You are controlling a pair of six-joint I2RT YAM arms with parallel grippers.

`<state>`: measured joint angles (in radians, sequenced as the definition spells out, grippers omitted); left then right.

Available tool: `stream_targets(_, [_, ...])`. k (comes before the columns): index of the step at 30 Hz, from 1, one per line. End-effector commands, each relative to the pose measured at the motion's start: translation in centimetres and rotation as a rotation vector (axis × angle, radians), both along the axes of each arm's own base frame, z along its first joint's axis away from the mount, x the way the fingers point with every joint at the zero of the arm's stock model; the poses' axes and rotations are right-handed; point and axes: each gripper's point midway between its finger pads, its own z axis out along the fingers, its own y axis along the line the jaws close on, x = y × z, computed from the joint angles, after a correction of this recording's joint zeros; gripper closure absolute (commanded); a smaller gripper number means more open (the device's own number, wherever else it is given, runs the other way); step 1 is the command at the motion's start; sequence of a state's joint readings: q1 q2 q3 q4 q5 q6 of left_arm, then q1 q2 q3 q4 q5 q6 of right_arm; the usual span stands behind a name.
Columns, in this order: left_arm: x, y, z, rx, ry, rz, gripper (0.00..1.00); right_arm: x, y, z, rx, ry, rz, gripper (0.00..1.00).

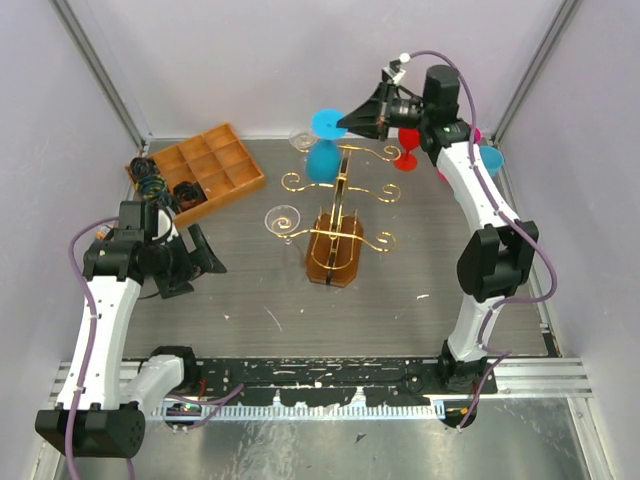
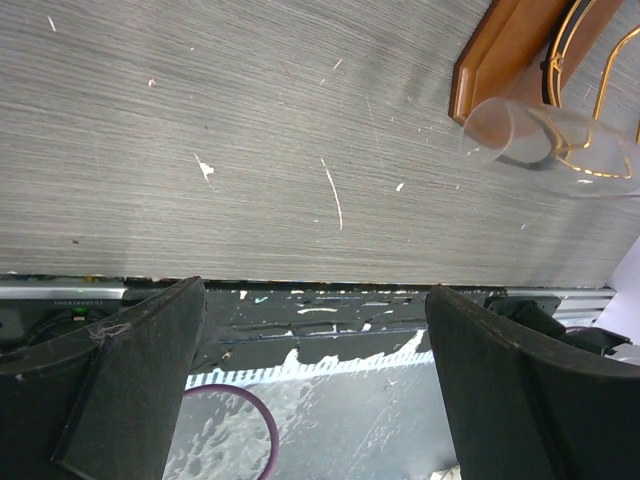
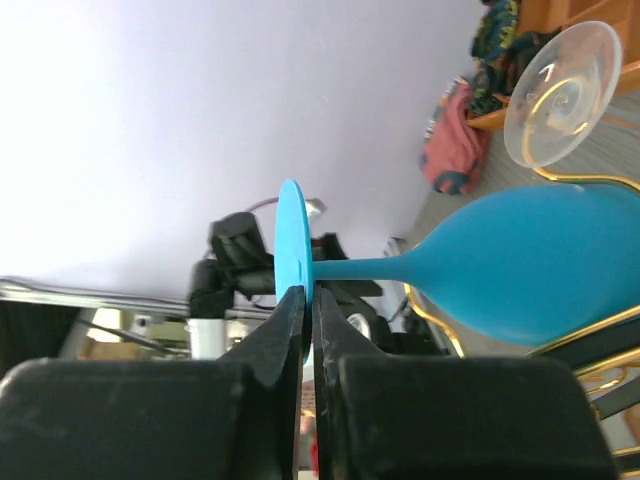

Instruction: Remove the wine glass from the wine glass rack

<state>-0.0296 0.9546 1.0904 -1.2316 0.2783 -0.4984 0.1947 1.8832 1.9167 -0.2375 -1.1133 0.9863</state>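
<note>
A: R side first. The right tool (image 1: 352,120) is seen raised at the far end of the surface (image 1: 250,300), up by the wine glass rack (image 1: 338,215). Its jaws are pressed together on the round foot of the blue wine glass (image 1: 322,163).

B: Confirmed by the R wrist cam. The foot disc is pinched edge-on between the fingertips (image 3: 280,340). The stem runs sideways away from the tool, w/ the bowl out beyond it.

A: And the glass vs. the rack?

B: The bowl is found at the rack's far-left arms, w/ gold wire just under and beside it. Whether the stem is hooked in a scroll arm or free of it can't be told.

A: L side?

B: The left tool (image 1: 205,255) is held well above the surface, well apart from rack and glass, jaws spread wide. The rack's amber base (image 2: 505,50) and a clear glass (image 2: 545,150) are caught at the upper R of its cam.

A: Other items?

B: A red glass (image 1: 407,158) is glimpsed by the R arm, and a compartmented tray (image 1: 210,170) is noted far L.

A: Any writing?

B: A short line of pale print is spotted on the dark rail (image 2: 80,298) at the near edge. It's too small to be read.
</note>
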Motion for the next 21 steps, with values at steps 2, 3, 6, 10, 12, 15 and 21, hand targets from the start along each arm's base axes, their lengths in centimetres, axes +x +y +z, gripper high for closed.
stream_targets(2, [0.1, 0.1, -0.1, 0.01, -0.014, -0.02, 0.02, -3.0, -5.3, 12.7, 0.29, -0.273, -0.013, 0.99])
stream_targets(3, [0.2, 0.1, 0.0, 0.009, -0.016, -0.02, 0.02, -3.2, -6.1, 13.3, 0.302, -0.284, -0.019, 0.99])
stream_targets(6, [0.5, 0.0, -0.2, 0.0, -0.014, -0.02, 0.02, -3.6, -8.0, 14.7, 0.327, -0.309, -0.038, 0.99])
stream_targets(10, [0.6, -0.2, -0.3, -0.013, -0.009, -0.02, 0.02, -3.3, -9.7, 14.9, 0.335, -0.328, -0.079, 0.99])
stream_targets(12, [0.5, -0.2, -0.4, -0.007, -0.007, -0.022, 0.02, -3.2, -10.4, 14.9, 0.348, -0.333, -0.085, 0.99])
stream_targets(15, [0.4, 0.1, -0.5, 0.008, -0.006, -0.023, 0.02, -2.8, -11.4, 14.9, 0.343, -0.368, -0.102, 0.99])
stream_targets(21, [0.3, 0.1, -0.7, 0.011, 0.0, -0.022, 0.02, -0.2, -14.5, 12.8, 0.201, -0.416, -0.243, 0.99])
